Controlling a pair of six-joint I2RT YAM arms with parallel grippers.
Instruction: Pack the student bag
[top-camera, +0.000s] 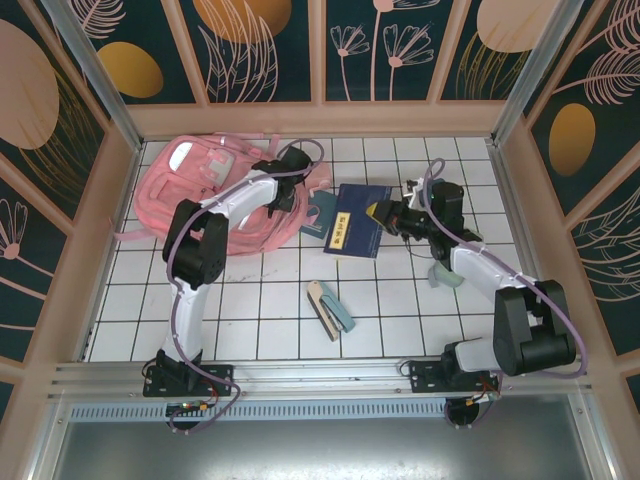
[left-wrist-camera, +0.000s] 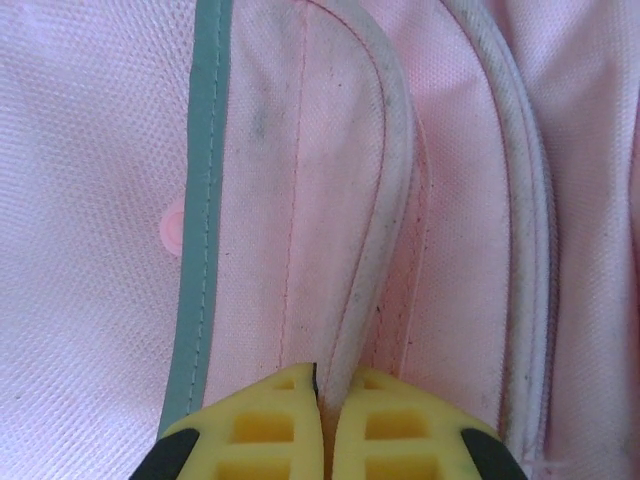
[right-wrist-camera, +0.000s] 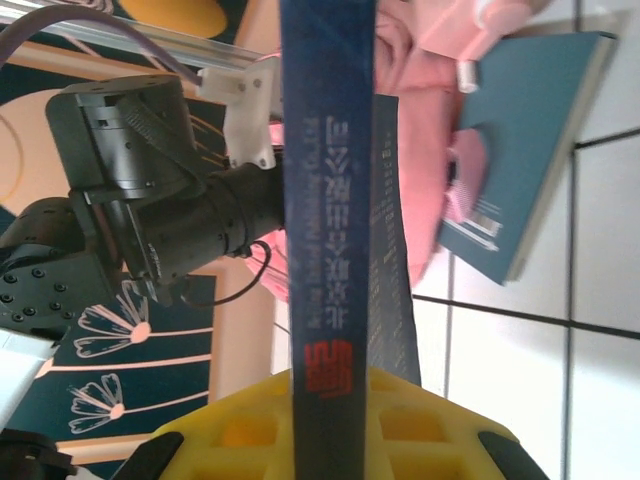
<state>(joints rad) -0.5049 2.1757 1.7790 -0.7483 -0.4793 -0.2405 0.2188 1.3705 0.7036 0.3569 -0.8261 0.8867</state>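
Pink student bag (top-camera: 195, 185) sits at the table's (top-camera: 250, 320) far-left corner. Left fingers (left-wrist-camera: 270, 430) are clenched on 1 piped seam of it. Right fingers (right-wrist-camera: 430, 425) grasp the dark blue book (right-wrist-camera: 330, 200) edge-on, mid-table toward the far edge. A teal book (top-camera: 320, 213) lies just beside.

The left arm (top-camera: 240, 195) is covering part of the student bag (top-camera: 175, 180). The blue book (right-wrist-camera: 325, 200) is running off the right wrist view's top edge.
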